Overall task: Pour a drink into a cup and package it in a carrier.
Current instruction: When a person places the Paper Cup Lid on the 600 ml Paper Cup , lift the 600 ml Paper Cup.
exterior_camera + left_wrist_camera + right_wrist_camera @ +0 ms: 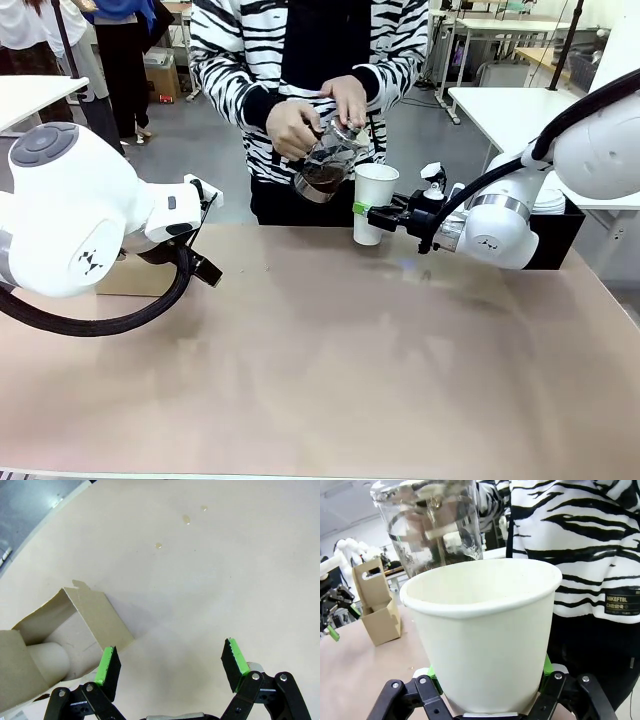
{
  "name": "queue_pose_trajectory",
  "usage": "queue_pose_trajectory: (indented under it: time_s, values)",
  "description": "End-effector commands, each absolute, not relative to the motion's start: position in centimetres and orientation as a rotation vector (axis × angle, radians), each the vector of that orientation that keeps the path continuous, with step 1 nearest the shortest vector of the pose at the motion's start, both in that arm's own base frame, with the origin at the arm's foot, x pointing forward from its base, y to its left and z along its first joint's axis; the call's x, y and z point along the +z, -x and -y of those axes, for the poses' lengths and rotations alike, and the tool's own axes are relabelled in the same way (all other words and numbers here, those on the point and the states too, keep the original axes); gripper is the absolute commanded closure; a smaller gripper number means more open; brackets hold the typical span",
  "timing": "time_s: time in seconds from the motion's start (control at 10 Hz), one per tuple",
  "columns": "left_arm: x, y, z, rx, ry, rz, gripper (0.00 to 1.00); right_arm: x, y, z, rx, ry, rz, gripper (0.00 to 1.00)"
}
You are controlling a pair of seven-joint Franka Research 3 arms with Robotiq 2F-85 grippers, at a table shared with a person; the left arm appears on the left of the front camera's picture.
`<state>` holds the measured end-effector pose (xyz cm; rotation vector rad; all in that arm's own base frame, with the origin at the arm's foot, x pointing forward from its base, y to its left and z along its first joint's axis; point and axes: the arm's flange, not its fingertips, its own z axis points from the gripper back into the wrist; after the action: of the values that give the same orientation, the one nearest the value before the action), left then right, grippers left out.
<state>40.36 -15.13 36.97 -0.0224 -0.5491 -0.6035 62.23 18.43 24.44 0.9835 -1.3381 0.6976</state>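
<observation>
My right gripper (362,211) is shut on the white paper cup (375,200) and holds it upright above the table's far edge. The person in the striped top tilts a glass jug (325,160) over the cup's left rim; the dark drink (322,179) sits in the jug's bottom. From the right wrist, the cup (485,640) stands between the green pads (547,667), with the jug (435,525) just behind its rim. The brown carrier (377,605) stands at the table's left. My left gripper (171,662) hangs open over bare table beside the carrier (75,625).
A black bin (560,230) with white cups and lids stands behind my right arm. A few small drops of liquid (186,519) lie on the tabletop ahead of the left gripper. The beige table (330,370) stretches wide toward the near edge.
</observation>
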Motion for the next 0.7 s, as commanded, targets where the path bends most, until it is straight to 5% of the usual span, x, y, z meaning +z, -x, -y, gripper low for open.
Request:
queue_pose_trajectory:
  time_s: [0.0, 0.6]
  values:
    - [37.02, -40.33, 15.15, -0.604, 0.024, 0.55, 0.0, 24.62, -62.26, -18.54, 0.695, -0.984, 1.336, 0.2]
    - [37.02, -40.33, 15.15, -0.604, 0.024, 0.55, 0.0, 24.62, -62.26, -18.54, 0.695, -0.984, 1.336, 0.2]
